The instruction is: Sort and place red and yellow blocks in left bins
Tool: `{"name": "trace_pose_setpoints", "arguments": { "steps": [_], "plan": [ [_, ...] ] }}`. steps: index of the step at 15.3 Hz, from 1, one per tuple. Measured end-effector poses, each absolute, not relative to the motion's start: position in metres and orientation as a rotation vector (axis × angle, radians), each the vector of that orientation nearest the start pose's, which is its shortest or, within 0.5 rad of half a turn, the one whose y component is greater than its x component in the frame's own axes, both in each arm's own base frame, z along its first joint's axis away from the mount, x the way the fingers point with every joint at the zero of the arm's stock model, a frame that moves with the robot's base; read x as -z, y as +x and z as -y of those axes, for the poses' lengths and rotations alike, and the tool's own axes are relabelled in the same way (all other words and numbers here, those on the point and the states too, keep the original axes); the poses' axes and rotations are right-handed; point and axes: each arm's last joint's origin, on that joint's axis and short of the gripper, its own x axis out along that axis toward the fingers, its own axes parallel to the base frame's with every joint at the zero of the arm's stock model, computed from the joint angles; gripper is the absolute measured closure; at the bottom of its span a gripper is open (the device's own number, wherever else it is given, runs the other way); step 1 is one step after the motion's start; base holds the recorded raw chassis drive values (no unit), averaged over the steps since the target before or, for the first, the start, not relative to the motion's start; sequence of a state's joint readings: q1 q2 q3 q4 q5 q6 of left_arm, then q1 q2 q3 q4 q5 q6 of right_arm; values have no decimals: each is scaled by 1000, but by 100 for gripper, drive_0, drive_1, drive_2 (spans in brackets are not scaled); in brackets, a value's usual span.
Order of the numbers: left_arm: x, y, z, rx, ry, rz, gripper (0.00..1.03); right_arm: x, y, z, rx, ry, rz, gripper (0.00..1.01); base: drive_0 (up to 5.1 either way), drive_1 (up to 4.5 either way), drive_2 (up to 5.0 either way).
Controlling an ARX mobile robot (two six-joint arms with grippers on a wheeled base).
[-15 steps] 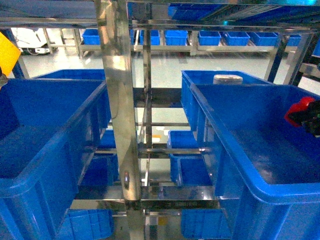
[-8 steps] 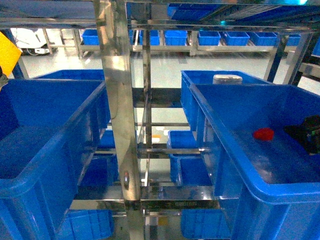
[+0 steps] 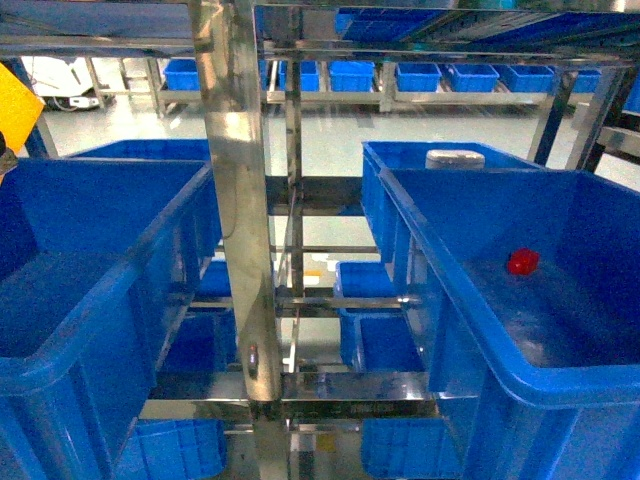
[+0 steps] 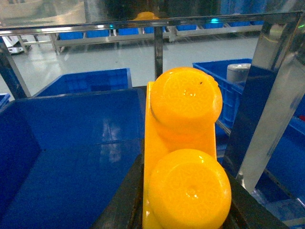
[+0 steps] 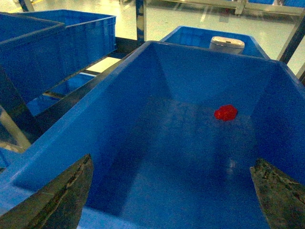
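A squat red block lies on the floor of the right-hand blue crate, near its far wall. My right gripper hangs open over that crate's near end with nothing between its fingers; it does not show in the head view. My left gripper is shut on the orange-yellow block, whose two round studs face the camera. It holds the block above the right rim of the left blue bin. In the head view the yellow block peeks in at the far left edge.
A shiny steel rack post stands between the two crates, with crossbars and more blue crates below and behind. A white cylindrical object sits in the crate behind the right one. A steel upright is close to the right of the yellow block.
The right gripper let go of the red block, which dropped into the right crate, and the gripper drew back out of the head view. The left gripper and the yellow block stayed still.
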State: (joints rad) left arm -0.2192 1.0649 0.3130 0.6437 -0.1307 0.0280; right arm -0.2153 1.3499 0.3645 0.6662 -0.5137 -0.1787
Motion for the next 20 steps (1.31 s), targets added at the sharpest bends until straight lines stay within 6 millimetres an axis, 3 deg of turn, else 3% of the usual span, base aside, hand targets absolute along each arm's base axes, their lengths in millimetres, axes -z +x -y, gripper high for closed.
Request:
{"name": "trace_pose_setpoints", "arguments": {
  "steps": [1, 2, 6, 11, 17, 20],
  "plan": [
    [-201, 204, 41, 89, 47, -105, 77, -165, 207, 35, -323, -53, -259, 3, 0, 0, 0],
    [-201, 204, 42, 90, 47, -105, 77, -166, 194, 34, -326, -49, -257, 3, 0, 0, 0],
    [-201, 204, 42, 90, 47, -105, 77, -174, 161, 26, -350, -34, -223, 3, 0, 0, 0],
    [-201, 204, 42, 90, 47, -105, 77, -174, 140, 12, -344, -43, -155, 3, 0, 0, 0],
    [-194, 199, 38, 63, 57, -144, 77, -174, 140, 12, -315, -44, -155, 3, 0, 0, 0],
    [-181, 197, 23, 4, 52, -163, 77, -174, 140, 12, -315, -44, -154, 3, 0, 0, 0]
  ]
}}
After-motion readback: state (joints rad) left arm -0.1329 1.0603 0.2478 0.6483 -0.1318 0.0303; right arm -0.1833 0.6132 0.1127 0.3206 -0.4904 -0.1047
